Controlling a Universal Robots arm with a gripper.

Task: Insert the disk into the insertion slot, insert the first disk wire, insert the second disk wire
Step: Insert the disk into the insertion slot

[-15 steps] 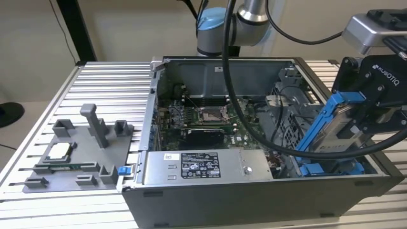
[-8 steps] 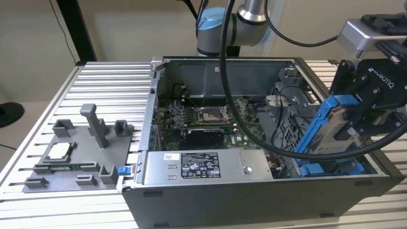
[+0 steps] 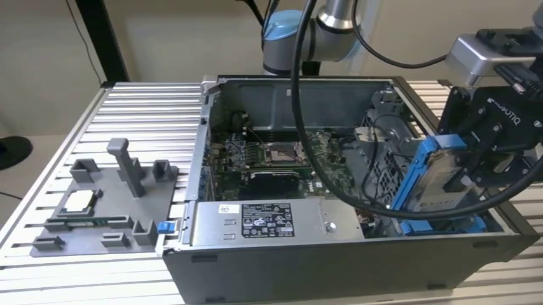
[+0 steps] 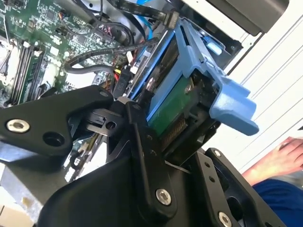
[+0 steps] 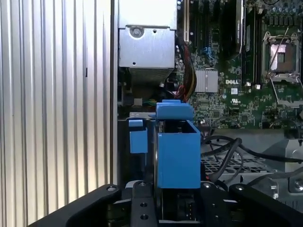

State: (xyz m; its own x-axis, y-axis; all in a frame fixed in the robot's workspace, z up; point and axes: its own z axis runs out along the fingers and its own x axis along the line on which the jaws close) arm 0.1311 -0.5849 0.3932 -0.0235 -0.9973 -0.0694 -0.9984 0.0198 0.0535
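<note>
One disk (image 3: 443,181) upright, clamped in pincer (image 4: 170,128), held edgewise, close over insertion slot (image 3: 443,224).

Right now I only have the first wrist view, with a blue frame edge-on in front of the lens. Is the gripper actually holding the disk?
Observer: Yes. In the second wrist view the gripper is shut on the disk, with its fingers clamping the blue frame.
Operator: Is it in the insertion slot?
Observer: Not seated. In the exterior view the disk stands on edge, tilted, above the insertion slot, at the corner of the case on the exterior view's right.
Operator: Anyone nearby?
Observer: In the second wrist view a person's hand is at the ribbed table, beside the case.
</note>
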